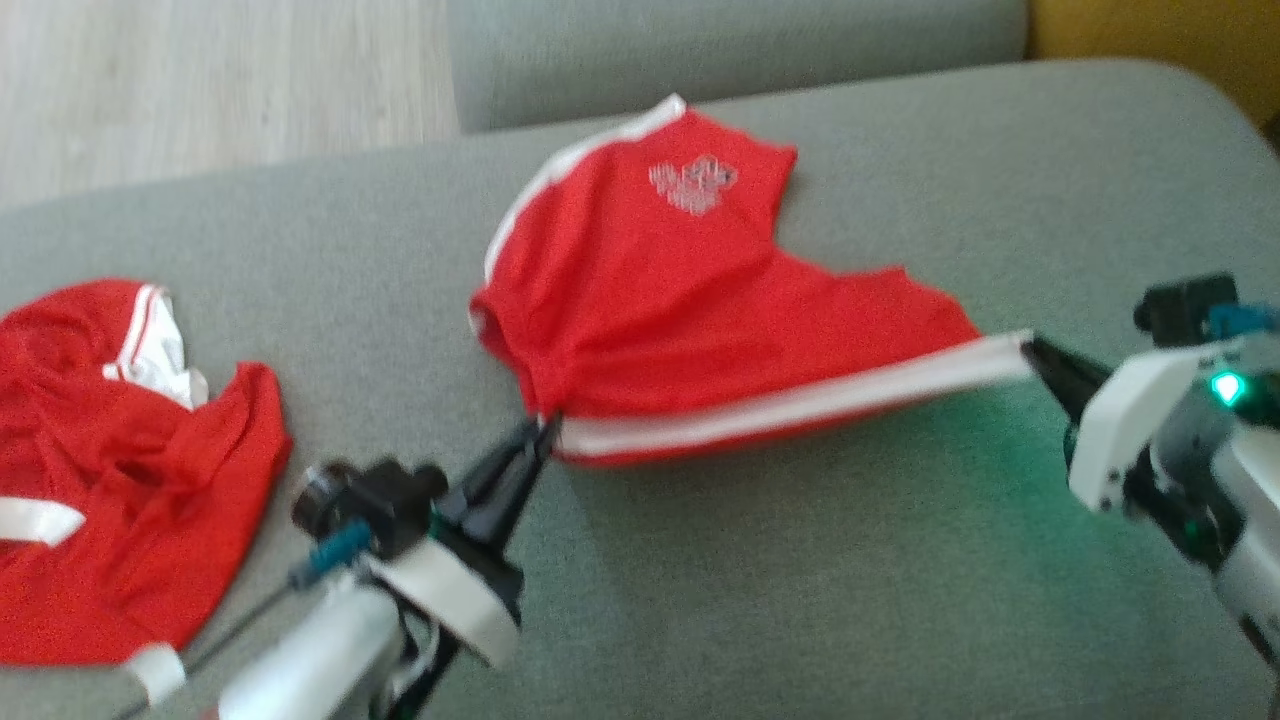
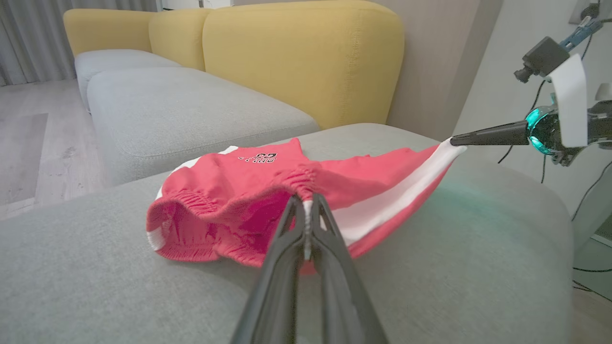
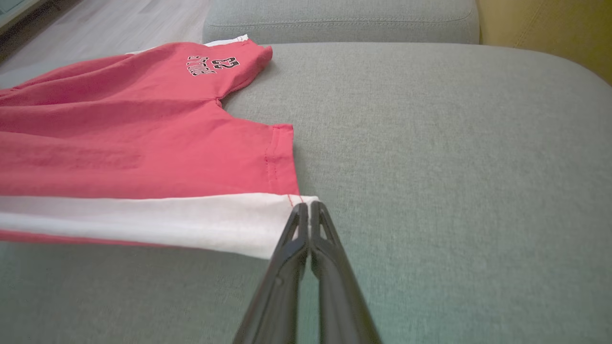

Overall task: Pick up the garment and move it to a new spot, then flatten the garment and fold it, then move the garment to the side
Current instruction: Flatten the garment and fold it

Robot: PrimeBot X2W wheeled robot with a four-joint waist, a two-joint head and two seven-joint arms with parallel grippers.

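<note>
Grey sofa cushion (image 1: 800,600) is lying beneath it all, and just above it the left pincer (image 1: 540,432) is clamping the gathered waistband of the red shorts (image 1: 680,300) while the right pincer (image 1: 1032,350) is pinching the end of their white side stripe (image 1: 800,405), holding that edge taut between them. Beyond this lifted edge the rest of the shorts is resting on the cushion. A second red garment (image 1: 120,480) is lying crumpled well off to the left.

Soft matt cloth shorts (image 1: 680,300) on coarse, perhaps woven, cushion (image 1: 800,580).
</note>
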